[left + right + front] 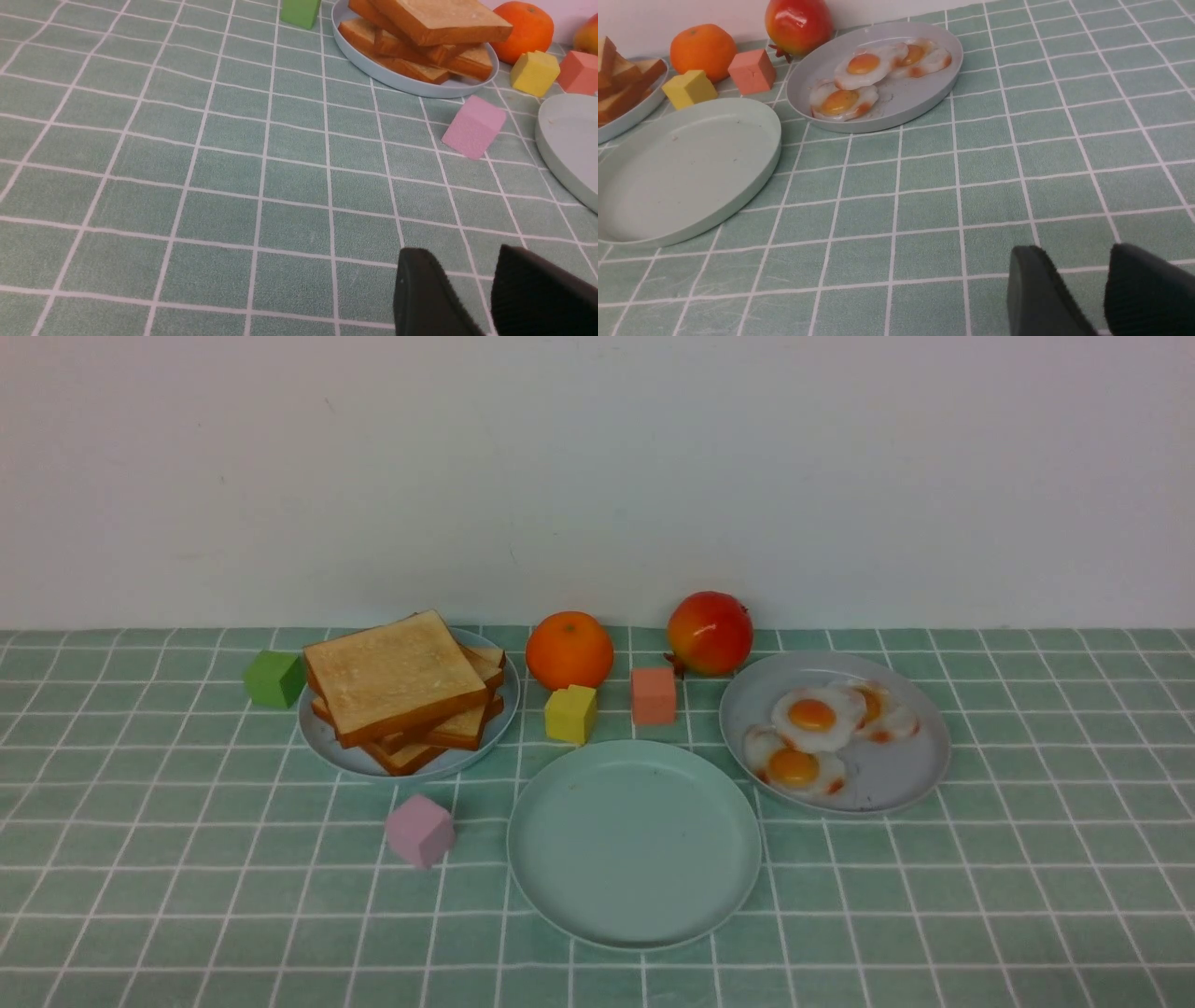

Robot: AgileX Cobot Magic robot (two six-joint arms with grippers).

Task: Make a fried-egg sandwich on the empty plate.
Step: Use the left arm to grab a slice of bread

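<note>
The mint-green plate (635, 845) lies bare at the middle front, also in the left wrist view (567, 140) and the right wrist view (682, 172). No fried-egg sandwich is in view. A stack of toast slices (401, 686) rests on a blue-grey plate (345, 761) to its back left. Three fried eggs (817, 714) lie on another blue-grey plate (896, 775) to its back right. My left gripper (460, 254) hovers open over bare cloth, well short of the toast (430, 32). My right gripper (1073, 252) is open too, far from the eggs (861, 70). Neither gripper shows in the front view.
An orange (569, 650) and a red pomegranate (709, 632) stand by the back wall. Foam cubes lie around: green (274, 678), yellow (570, 713), salmon (653, 695) and pink (420, 830), the pink one just left of the mint plate.
</note>
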